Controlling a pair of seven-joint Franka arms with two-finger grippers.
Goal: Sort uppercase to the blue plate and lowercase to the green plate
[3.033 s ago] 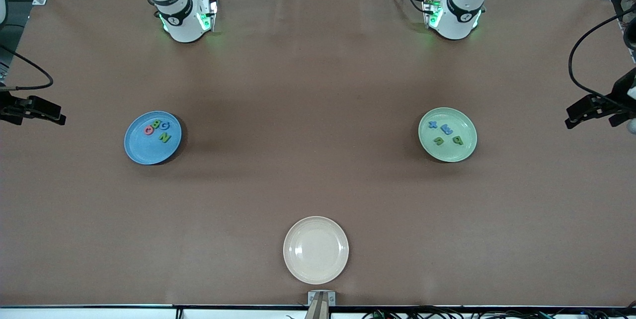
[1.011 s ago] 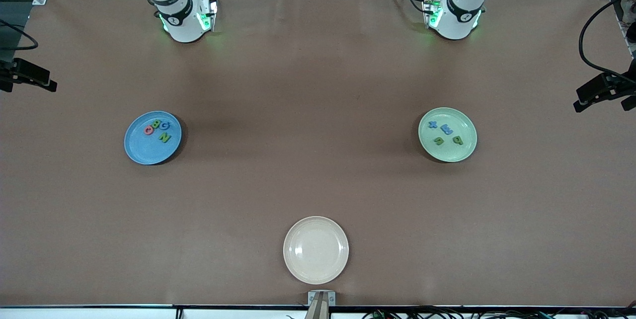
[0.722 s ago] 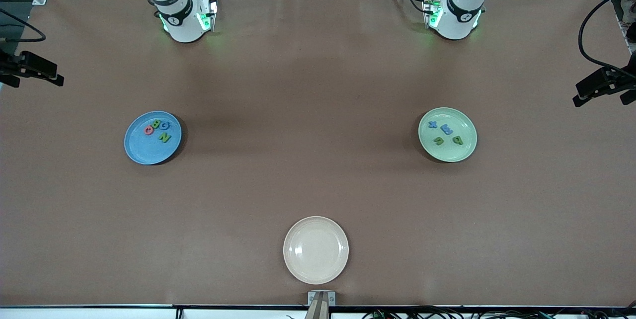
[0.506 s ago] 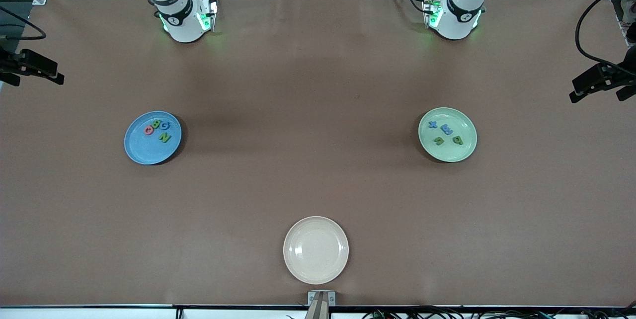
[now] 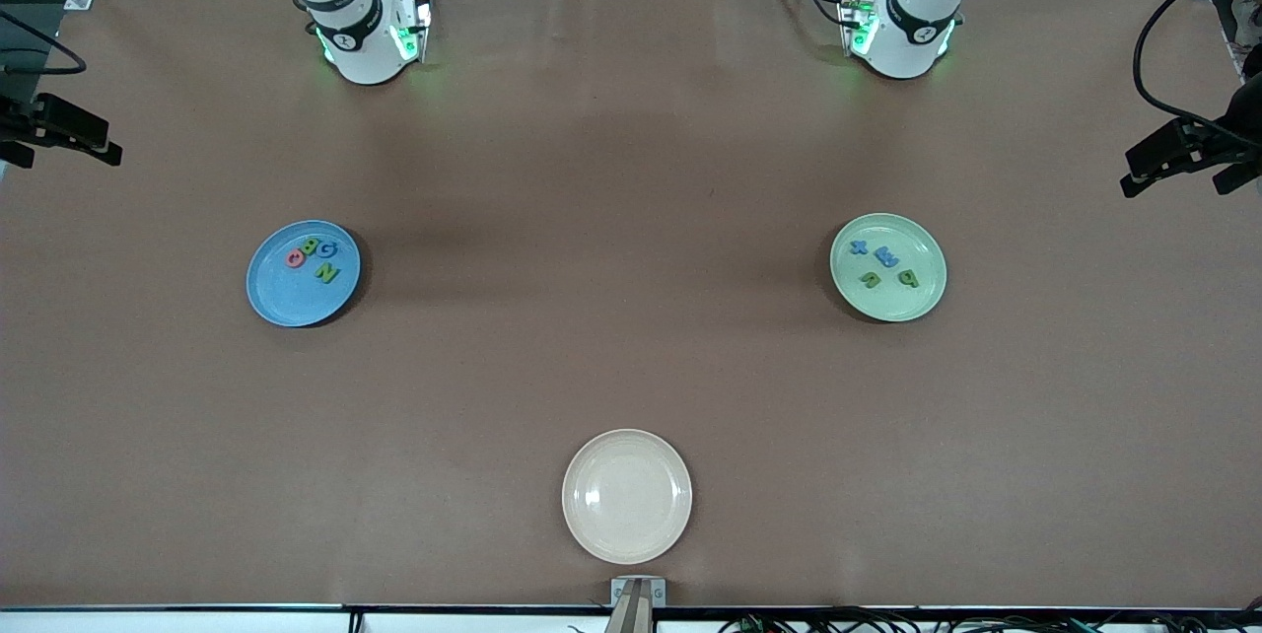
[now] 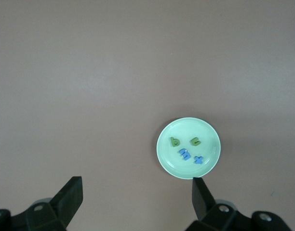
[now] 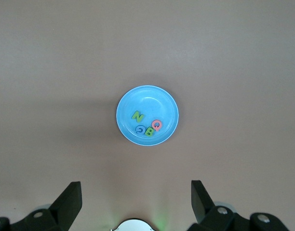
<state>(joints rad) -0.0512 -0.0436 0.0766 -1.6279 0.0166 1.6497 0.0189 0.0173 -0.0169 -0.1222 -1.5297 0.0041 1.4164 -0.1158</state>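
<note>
on the brown counter [image 5: 631, 170] the blue plate [image 5: 281, 298] lies toward the right arm's end and holds the uppercase letters: the red-pink round letter [image 5: 295, 259] at its 10 o'clock, the green b [image 5: 310, 247] and blue g [image 5: 329, 246] toward 12 o'clock, the green n [image 5: 326, 273] near its centre. the green plate [image 5: 892, 303] lies toward the left arm's end and holds the lowercase letters: the blue x [image 5: 859, 246] at 10 o'clock, the blue m [image 5: 886, 256] near centre, the green n-like letter [image 5: 871, 279] toward 7 o'clock, the green p-like letter [image 5: 908, 278] at 4 o'clock. a cream plate [image 5: 627, 496] sits nearest the front camera. the left end effector [image 6: 138, 197] hangs high over the counter's left-arm end with fingers wide apart, empty. the right end effector [image 7: 135, 199] hangs high over the right-arm end, likewise spread and empty.
</note>
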